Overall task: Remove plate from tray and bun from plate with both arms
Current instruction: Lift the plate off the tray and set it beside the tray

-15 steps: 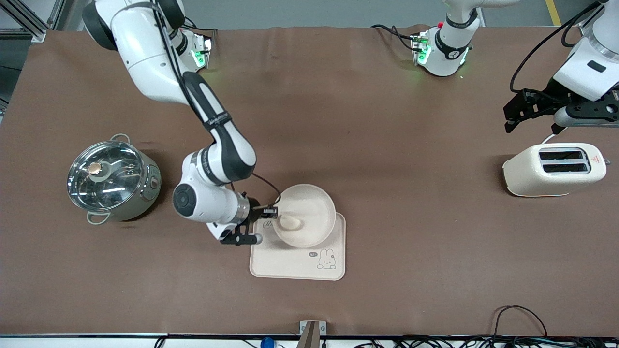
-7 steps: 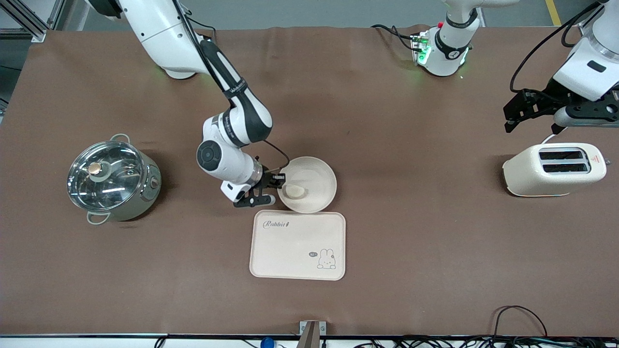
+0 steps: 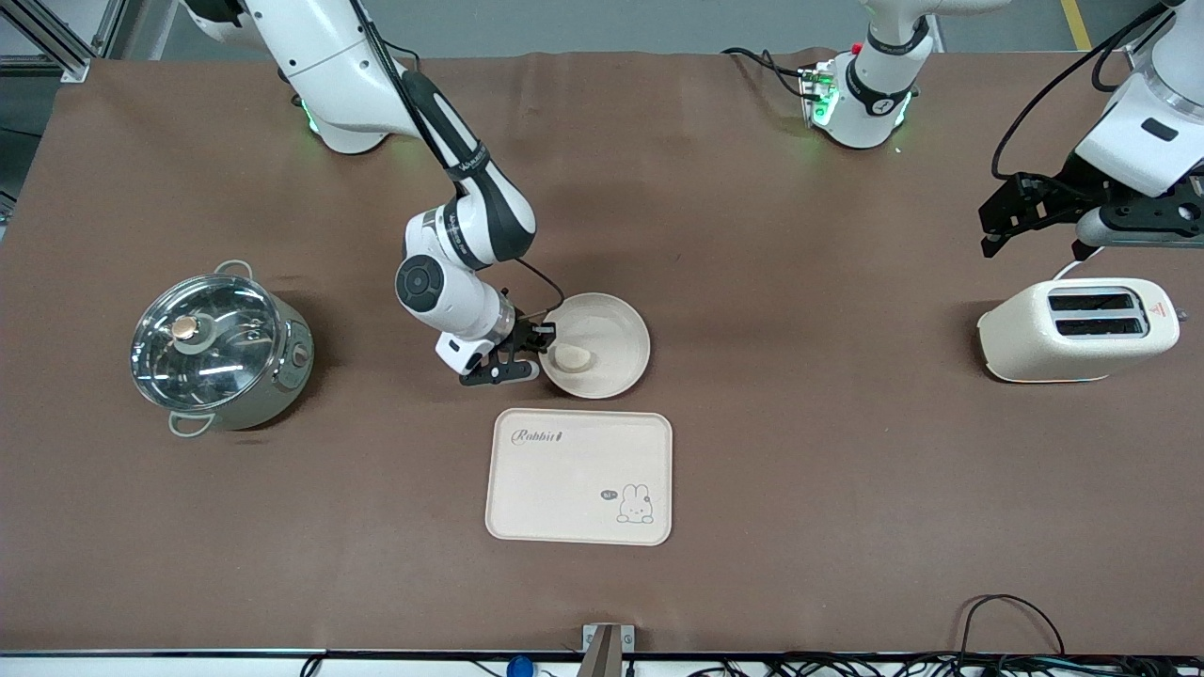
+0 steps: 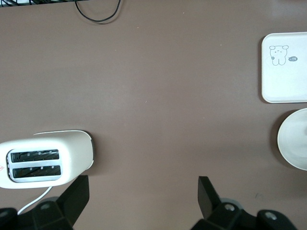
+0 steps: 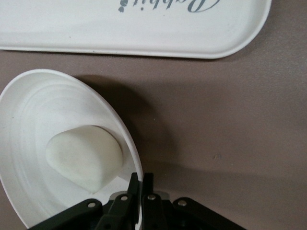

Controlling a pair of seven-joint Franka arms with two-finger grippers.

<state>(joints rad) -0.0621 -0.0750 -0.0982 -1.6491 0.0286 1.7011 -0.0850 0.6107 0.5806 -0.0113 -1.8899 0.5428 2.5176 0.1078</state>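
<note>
Table, brown, fills frame. Tray, lower centre. Plate, centre, just above the tray, rim pinched by clenched right gripper. Bun in plate. Left gripper, upper right above toaster, jaws released, waiting.

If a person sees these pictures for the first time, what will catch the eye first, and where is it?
First, the right tool, shut on the rim of the plate, which carries the bun and is farther from the front camera than the rabbit tray. Next, the shiny lidded pot toward the right arm's end and the toaster toward the left arm's end, where the left tool waits open above the table.
</note>
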